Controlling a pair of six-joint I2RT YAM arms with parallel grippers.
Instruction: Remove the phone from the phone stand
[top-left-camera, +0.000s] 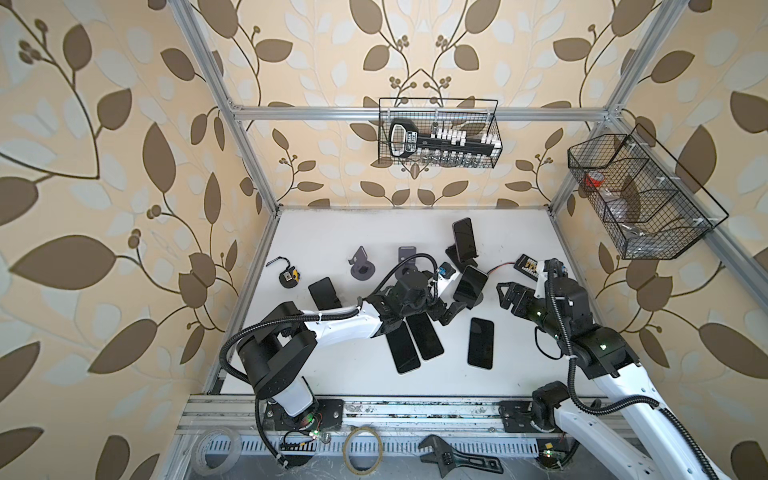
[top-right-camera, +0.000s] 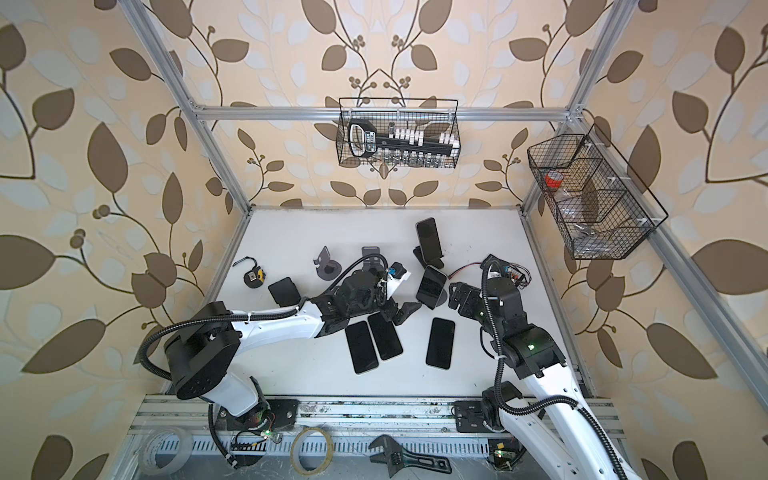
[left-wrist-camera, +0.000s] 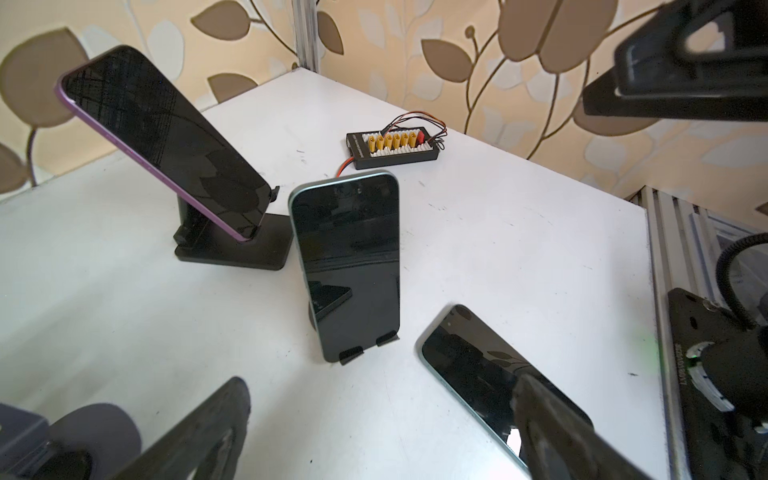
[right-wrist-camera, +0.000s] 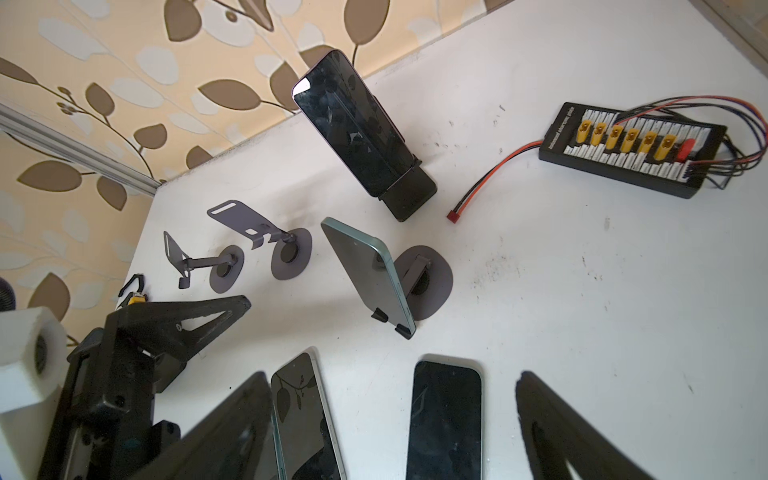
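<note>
Left pincer: spread wide, pinching nothing, well above the white tabletop, aimed at the screen of the phone, near it yet clear of it. Right pincer: likewise spread and empty, hovering just to the right of that same phone in both top views, not touching it.

Phone itself, pale green at the edge: propped nearly upright, leaning back on the gray phone stand, lower edge caught in two small hooks at the front, round base flat on the tabletop behind. Dark screen toward the left arm. Roughly mid-tabletop, between the two pincers.

Just beyond, toward the back wall: a purple-edged phone, tilted on a black stand with a rectangular foot.

Left of these in both top views: one empty gray stand and a second empty stand, both on round bases, side by side. Farther left still, a small black-and-yellow tape measure.

Flat on the tabletop, screens up: one flat phone and a second flat phone side by side, partly under the left wrist, a third flat phone apart from them, nearer the right arm.

Near the right back corner: a black charging board with a row of yellow connectors, red and black leads trailing off.
</note>
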